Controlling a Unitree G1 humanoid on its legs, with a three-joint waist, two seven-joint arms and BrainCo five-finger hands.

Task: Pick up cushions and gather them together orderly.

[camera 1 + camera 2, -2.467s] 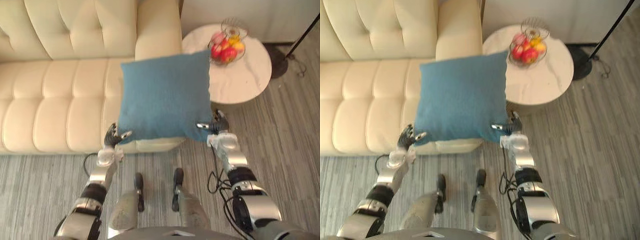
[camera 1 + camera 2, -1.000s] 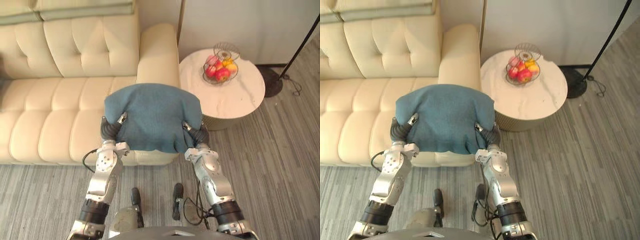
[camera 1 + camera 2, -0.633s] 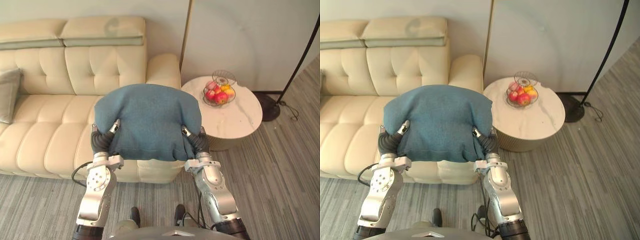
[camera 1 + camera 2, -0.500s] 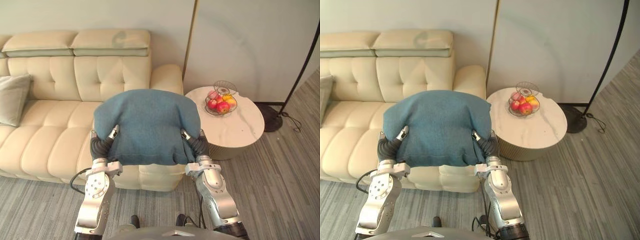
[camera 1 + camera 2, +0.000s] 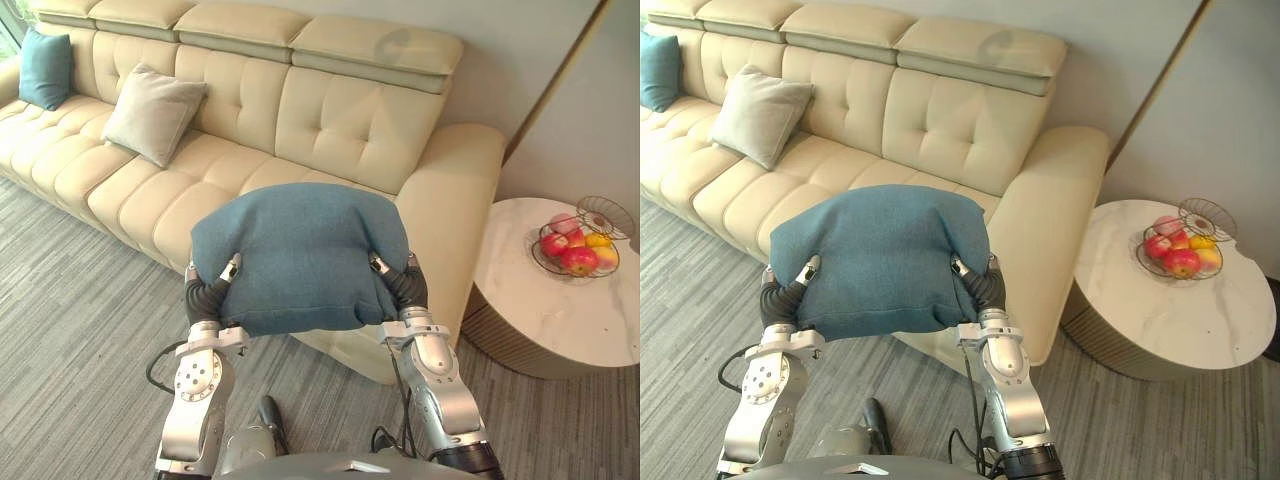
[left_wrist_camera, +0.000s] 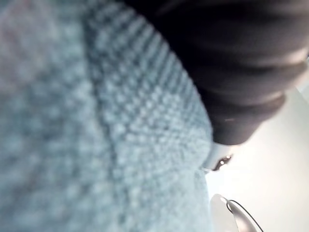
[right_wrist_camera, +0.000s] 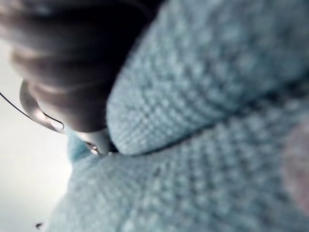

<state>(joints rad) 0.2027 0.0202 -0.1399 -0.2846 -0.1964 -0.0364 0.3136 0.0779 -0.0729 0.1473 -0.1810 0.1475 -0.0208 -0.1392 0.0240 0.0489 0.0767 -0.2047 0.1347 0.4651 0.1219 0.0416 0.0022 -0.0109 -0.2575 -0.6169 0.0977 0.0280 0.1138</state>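
Before a cream sofa [image 5: 330, 120], a blue cushion [image 5: 300, 255] is held aloft; a grey cushion [image 5: 152, 112] and a smaller teal cushion [image 5: 50, 68] are propped against the sofa's back. The blue cushion's sides are pinched by the left robot hand [image 5: 208, 288] and the right robot hand [image 5: 404, 284].

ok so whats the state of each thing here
blue cushion: held up in the air, gripped at both sides
left hand: shut on the blue cushion
right hand: shut on the blue cushion
grey cushion: leaning against the sofa back
teal cushion: propped at the sofa's far end
fruit basket: upright on the round table, fruit inside
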